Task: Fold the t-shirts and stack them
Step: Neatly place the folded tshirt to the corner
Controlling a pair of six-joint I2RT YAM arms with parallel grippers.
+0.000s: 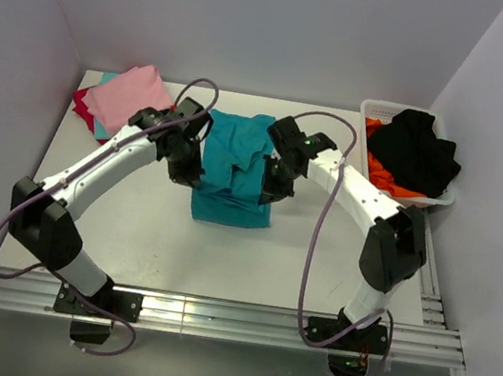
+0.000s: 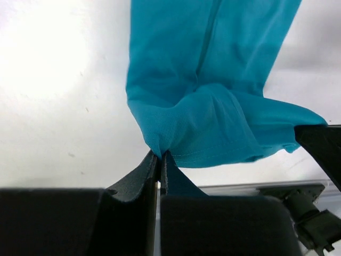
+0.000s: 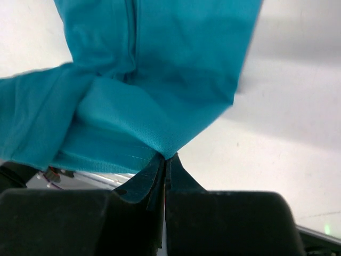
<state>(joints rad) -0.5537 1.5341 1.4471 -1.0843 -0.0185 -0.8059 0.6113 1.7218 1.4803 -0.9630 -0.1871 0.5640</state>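
Observation:
A teal t-shirt (image 1: 234, 168) lies partly folded in the middle of the white table, its near part lifted between both arms. My left gripper (image 1: 189, 170) is shut on the shirt's left edge; in the left wrist view the cloth (image 2: 213, 106) is pinched at the fingertips (image 2: 160, 156). My right gripper (image 1: 271, 187) is shut on the right edge, the teal cloth (image 3: 149, 96) caught at its tips (image 3: 166, 157). A pile of folded t-shirts, pink (image 1: 130, 95) on top with red (image 1: 82, 104) and lighter teal (image 1: 99, 129) beneath, sits at the far left.
A white mesh basket (image 1: 379, 109) at the far right holds black (image 1: 420, 151) and orange (image 1: 384, 176) clothes. Metal rails (image 1: 211, 316) run along the table's near edge by the arm bases. Walls close in behind and on both sides.

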